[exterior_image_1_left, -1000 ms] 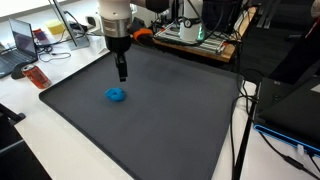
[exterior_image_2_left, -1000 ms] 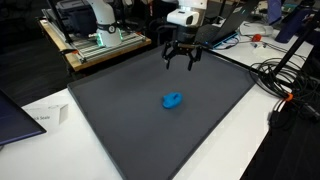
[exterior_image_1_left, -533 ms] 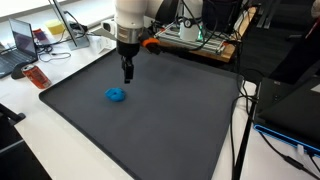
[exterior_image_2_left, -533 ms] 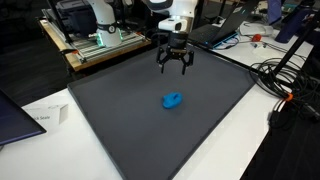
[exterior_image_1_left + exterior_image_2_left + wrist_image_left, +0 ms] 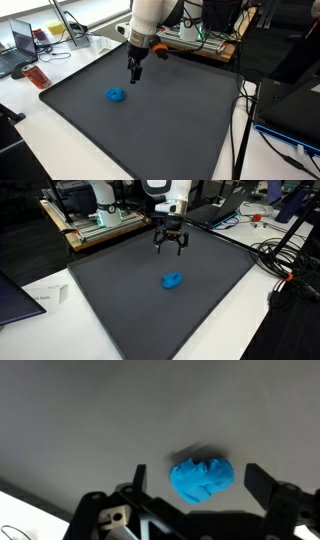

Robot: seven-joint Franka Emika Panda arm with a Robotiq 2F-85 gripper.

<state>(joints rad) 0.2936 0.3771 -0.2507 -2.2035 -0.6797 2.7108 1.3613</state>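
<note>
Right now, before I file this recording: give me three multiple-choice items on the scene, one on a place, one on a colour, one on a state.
1. Where does the lump lie?
A. on the dark mat
B. on a laptop
C. on the floor

2. What colour is the lump?
A. red
B. blue
C. yellow

3. How does the gripper stand?
A. shut on the lump
B. shut and empty
C. open, above the mat, apart from the lump

Answers:
1. A, since both exterior views show the lump resting on the mat.
2. B, since it is bright blue in every view.
3. C, since the fingers are spread wide in an exterior view and in the wrist view, and the lump lies free on the mat.
</note>
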